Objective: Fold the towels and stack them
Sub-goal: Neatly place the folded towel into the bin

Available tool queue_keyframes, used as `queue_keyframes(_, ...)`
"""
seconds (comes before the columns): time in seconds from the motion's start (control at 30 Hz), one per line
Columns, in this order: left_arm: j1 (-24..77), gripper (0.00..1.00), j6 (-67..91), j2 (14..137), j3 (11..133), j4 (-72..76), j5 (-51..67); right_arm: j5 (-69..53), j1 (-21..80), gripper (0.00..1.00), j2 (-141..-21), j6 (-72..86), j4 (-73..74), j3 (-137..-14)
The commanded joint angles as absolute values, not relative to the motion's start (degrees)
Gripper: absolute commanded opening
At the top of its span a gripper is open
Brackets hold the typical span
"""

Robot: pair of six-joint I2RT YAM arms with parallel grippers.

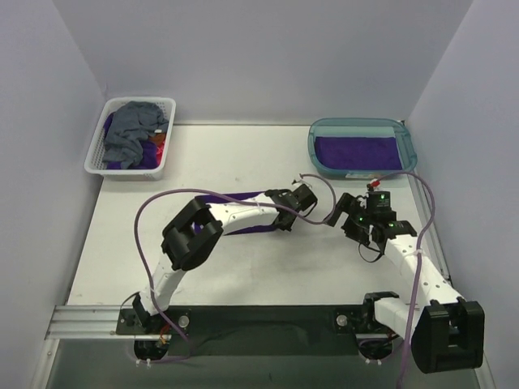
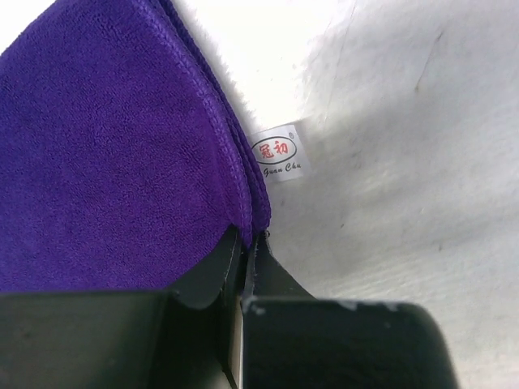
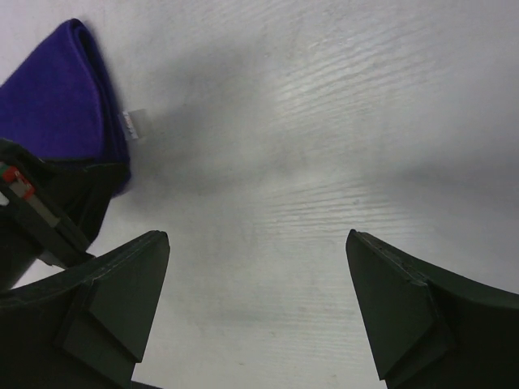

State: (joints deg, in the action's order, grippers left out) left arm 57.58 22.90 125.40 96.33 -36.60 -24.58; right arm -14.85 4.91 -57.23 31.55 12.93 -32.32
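Seen from above, the left tool [image 1: 296, 203] sits near mid-counter, closed on the right-hand end of a purple towel [image 1: 235, 197]. The towel lies flat on the counter [image 1: 243, 275] beneath that arm's forearm. Its long axis runs left to right, so nearly all of it lies to the left of the tool, back along the arm. The right tool [image 1: 350, 219] hangs just to the right of that pinched end and apart from it, so both arms are at the same end and no tool is near the far left end. A white basket [image 1: 166, 150] at the back left holds a heap of unfolded towels [image 1: 134, 130], and a teal tub [image 1: 357, 121] at the back right holds one folded towel [image 1: 357, 152]. In the left wrist view the jaws are pressed together on the towel's rounded corner, on what looks like a doubled edge. The cloth spreads up and left from the tips, a white label [image 2: 277, 151] sticks out just beyond them, and bare counter lies to the right. In the right wrist view that tool's jaws are spread wide with only counter between them, and the towel's corner [image 3: 65, 97] sits up and to the left, outside the gap. My reading is that the next fold would carry the held end leftward along the long axis, which suits the left arm, while the right arm would have to shift left to help.
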Motion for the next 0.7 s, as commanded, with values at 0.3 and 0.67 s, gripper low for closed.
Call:
queue_keyframes(0.3,55.6,0.0,22.3,113.2,85.3,-28.2,-16.2,-29.1,10.2,0.96,-80.7,55.7,-15.1,-32.8)
queue_keyframes(0.67,55.1,0.0,22.9,110.6,84.0,-27.1,-14.9,-28.4,18.8,0.93,-97.9,74.4,-39.5,-29.4)
